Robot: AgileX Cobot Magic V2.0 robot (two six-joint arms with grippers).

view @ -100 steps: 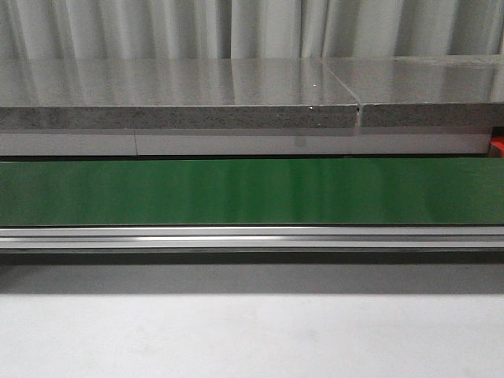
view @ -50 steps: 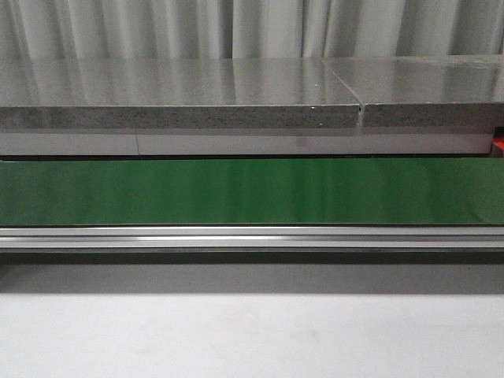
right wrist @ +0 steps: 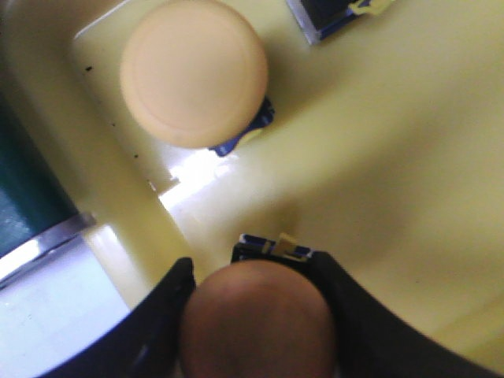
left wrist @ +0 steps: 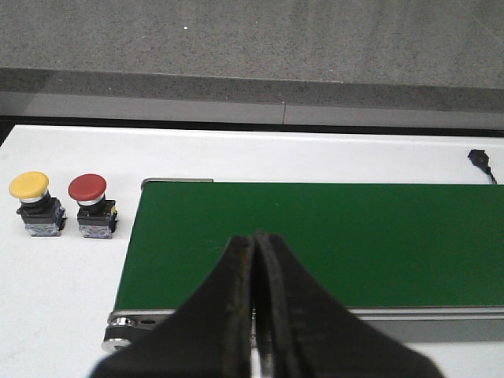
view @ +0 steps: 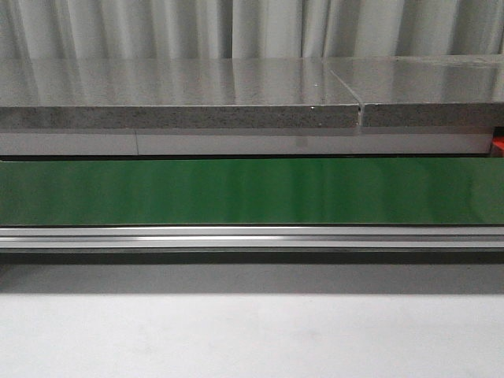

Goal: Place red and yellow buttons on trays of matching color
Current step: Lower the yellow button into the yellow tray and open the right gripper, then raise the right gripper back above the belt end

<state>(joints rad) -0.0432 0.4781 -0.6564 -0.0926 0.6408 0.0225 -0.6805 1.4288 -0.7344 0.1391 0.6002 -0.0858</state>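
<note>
Right claw (right wrist: 256, 315) pinching button (right wrist: 258, 327) above yellow tray (right wrist: 394, 157); left claw (left wrist: 256, 299) pressed together. Risk: dropped button toppling, striking neighbouring button (right wrist: 194, 71).

Glossy green belt (view: 252, 191); brushed metal rail (view: 252, 238); speckled stone-like slab (view: 181, 116).

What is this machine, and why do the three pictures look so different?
It is a robot with two arms, each ending in a pincher. One camera looks forward and sees only a long green belt and a grey shelf. The other two cameras sit on the wrists. The left gripper is shut and holds nothing; past the belt's end stand a yellow button and a red button on a white table. The right gripper holds a button over a yellow tray, where another yellow-capped button already sits.
</note>
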